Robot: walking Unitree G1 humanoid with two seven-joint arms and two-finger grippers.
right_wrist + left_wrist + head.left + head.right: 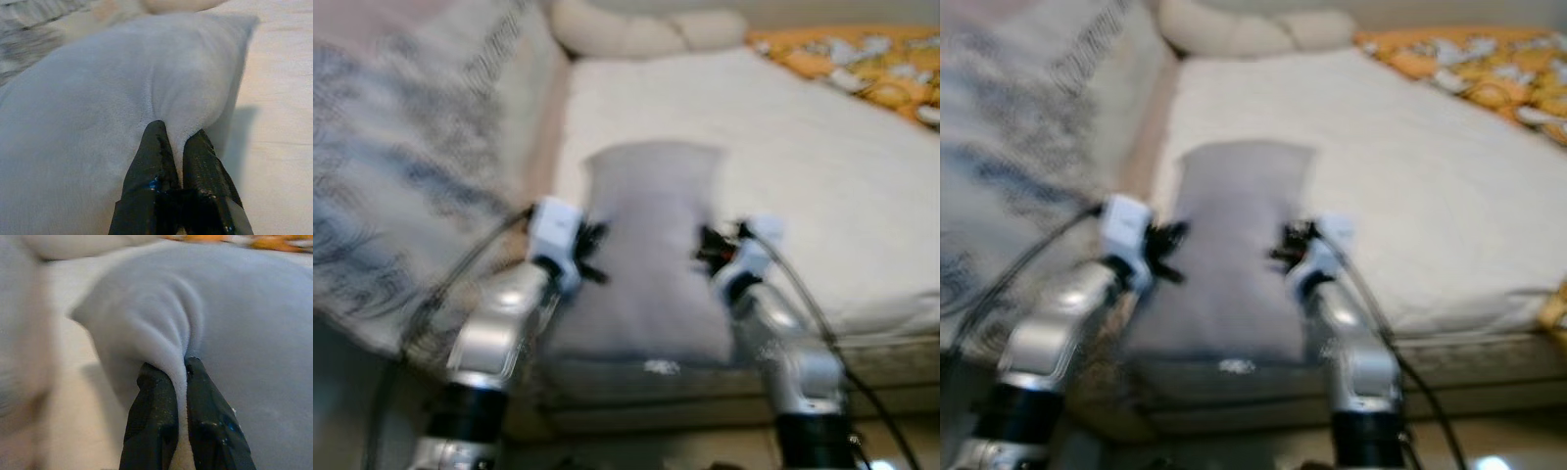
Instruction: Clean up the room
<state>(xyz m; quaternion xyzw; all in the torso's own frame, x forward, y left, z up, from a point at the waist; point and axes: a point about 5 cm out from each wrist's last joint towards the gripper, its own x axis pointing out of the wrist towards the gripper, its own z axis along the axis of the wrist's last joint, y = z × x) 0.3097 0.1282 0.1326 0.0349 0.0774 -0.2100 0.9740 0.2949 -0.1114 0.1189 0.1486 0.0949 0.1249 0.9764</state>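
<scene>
The grey pillow point(651, 255) I'm holding is soft and plush, long and roughly rectangular, with its length running away from me toward the head of the bed point(822, 166). It sits over the near edge of the cream mattress, its far corners standing up a little. My left claw point(179, 367) has a fold of its left side pinched tight between the fingers, and my right claw point(178, 132) has a bunched fold of its right side clamped likewise.

Left end effector point(178, 369) pinched closed; right end effector point(178, 134) likewise; both silver arms extended forward.
</scene>
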